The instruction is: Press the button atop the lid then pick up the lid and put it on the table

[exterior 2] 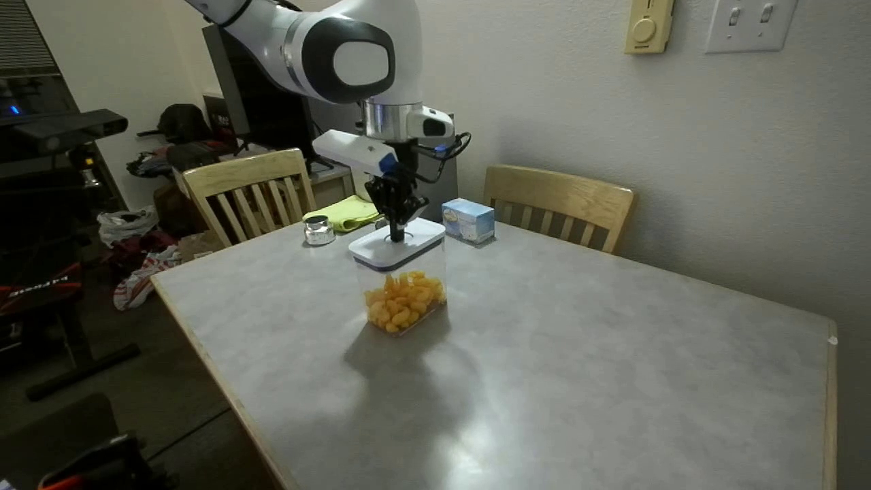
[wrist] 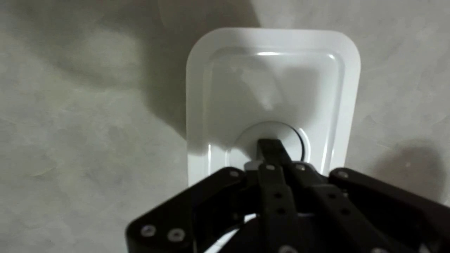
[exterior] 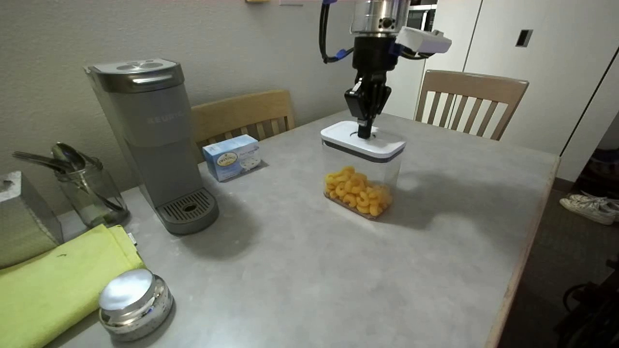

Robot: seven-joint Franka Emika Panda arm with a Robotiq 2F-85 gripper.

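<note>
The white rounded-rectangle lid sits on a clear container holding orange macaroni-like pieces. The lid also shows in an exterior view and the wrist view. A round white button lies in the lid's middle with a circular gap around it. My gripper points straight down, fingers shut together with nothing between them. Its tips are at the button and appear to touch it; they cover part of it. The container stands on the light grey table.
A grey coffee machine, a blue tea box, a glass jar with utensils, a yellow-green cloth and a round metal jar are on the table. Wooden chairs stand at its edges, one near the wall.
</note>
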